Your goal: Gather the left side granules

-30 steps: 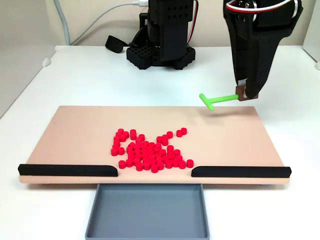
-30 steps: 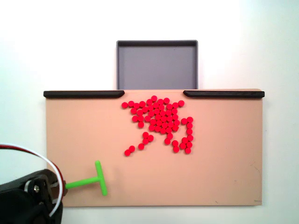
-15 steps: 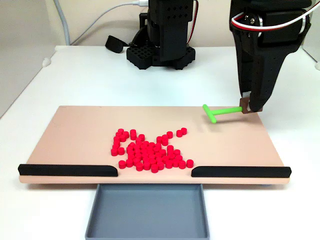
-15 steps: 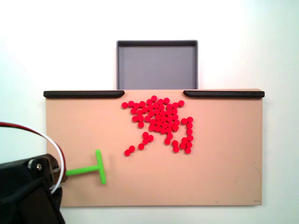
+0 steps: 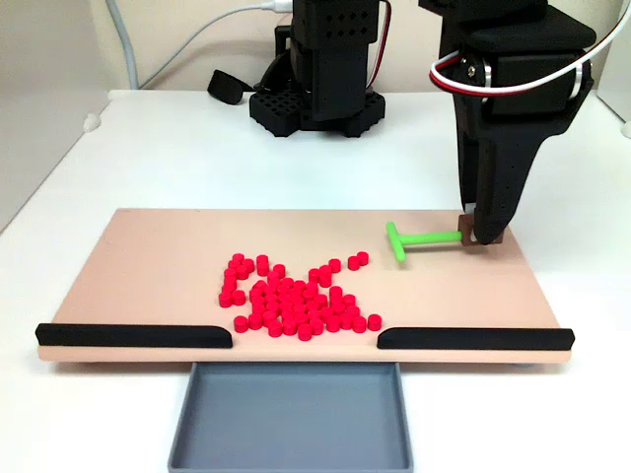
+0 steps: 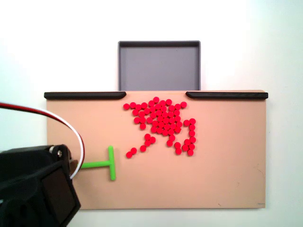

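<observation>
Bright red granules [image 5: 291,296] lie bunched on the tan board [image 5: 148,266], near its front gap; the other fixed view has the same granules [image 6: 163,124] just below the gap, with a short trail toward the lower left. A green T-shaped pusher [image 5: 414,239] rests low over the board, its crossbar facing the granules. My gripper [image 5: 475,236] is shut on the pusher's stem end at the board's right side. From above, the pusher [image 6: 105,163] sticks out of the black arm at lower left, where the fingertips are hidden.
Two black rails [image 5: 133,335] [image 5: 473,338] line the board's front edge with a gap between them. A grey tray [image 5: 291,414] sits below that gap. The arm's black base [image 5: 320,69] stands behind the board on the white table.
The gripper has come down and moved toward the granules, carrying the pusher from the board's far corner to just beside the outlying pellets. The granules have not moved.
</observation>
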Available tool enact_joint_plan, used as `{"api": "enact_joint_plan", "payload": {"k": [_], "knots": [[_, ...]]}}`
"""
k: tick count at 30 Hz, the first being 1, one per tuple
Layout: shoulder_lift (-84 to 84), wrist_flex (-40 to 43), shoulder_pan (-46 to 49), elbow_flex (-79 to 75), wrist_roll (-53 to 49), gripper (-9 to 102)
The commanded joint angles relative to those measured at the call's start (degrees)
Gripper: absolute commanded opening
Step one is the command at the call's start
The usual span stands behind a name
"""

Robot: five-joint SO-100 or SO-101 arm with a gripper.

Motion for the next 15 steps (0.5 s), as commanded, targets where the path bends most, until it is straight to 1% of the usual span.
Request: {"api": "enact_joint_plan", "payload": {"k": [1, 9, 15], "knots": [[0.0, -0.4, 0.7, -3.0, 0.1, 0], [-1.1, -0.6, 1.0, -3.0, 0.3, 0], [-1.6, -3.4, 2.0, -3.0, -1.0, 0]]}}
